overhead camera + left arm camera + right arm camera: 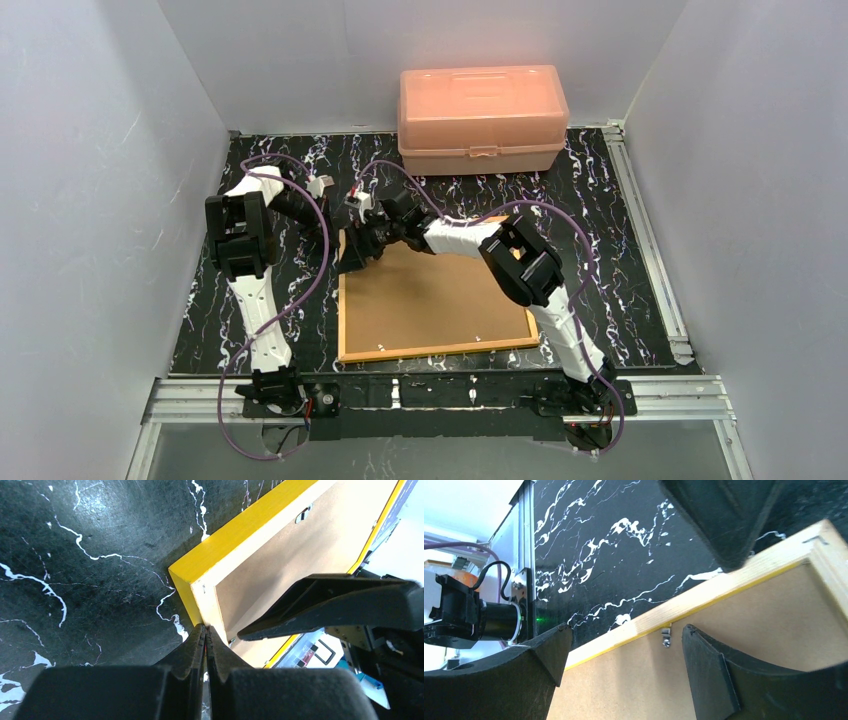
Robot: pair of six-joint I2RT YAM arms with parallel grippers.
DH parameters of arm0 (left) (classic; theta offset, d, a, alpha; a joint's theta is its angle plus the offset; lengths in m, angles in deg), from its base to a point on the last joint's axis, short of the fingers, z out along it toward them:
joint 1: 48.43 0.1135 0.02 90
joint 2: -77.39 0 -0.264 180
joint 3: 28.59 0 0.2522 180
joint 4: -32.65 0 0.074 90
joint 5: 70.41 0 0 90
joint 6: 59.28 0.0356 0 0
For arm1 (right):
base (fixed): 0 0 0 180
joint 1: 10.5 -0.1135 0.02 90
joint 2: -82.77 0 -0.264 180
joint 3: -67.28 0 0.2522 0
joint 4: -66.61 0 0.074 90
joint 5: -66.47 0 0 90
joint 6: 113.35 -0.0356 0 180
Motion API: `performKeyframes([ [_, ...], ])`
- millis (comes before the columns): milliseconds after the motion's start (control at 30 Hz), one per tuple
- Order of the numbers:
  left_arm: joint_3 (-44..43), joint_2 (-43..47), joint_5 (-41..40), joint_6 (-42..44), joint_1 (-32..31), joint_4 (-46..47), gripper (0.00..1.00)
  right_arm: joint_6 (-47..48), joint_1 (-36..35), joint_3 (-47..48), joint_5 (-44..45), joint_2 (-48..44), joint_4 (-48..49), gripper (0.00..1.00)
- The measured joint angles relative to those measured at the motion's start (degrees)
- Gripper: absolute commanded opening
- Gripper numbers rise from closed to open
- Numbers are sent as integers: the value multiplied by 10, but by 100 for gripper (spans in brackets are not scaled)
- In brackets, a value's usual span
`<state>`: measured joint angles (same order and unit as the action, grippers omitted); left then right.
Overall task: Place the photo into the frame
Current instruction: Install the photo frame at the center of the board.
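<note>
The frame (435, 305) lies face down on the black marbled table, its brown back up and its yellow-orange border (235, 542) around it. My left gripper (205, 630) is shut with nothing in it, and its tips touch the frame's far left corner (352, 258). My right gripper (624, 632) is open and hovers over the back board just inside the left edge, with a small metal clip (666, 636) between its fingers. One right finger (325, 600) crosses the left wrist view. The photo is out of view.
A salmon-pink plastic box (483, 115) stands closed at the back of the table. Aluminium rails (645, 230) run along the table's right and near edges. White walls close in the left, right and back sides.
</note>
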<state>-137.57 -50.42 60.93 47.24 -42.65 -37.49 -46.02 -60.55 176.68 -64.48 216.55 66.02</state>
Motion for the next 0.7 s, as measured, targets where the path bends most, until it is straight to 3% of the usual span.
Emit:
performKeyframes([
  [700,0,0,0,0,0,0,1,-24,-12,-35,-23,0,44,85],
])
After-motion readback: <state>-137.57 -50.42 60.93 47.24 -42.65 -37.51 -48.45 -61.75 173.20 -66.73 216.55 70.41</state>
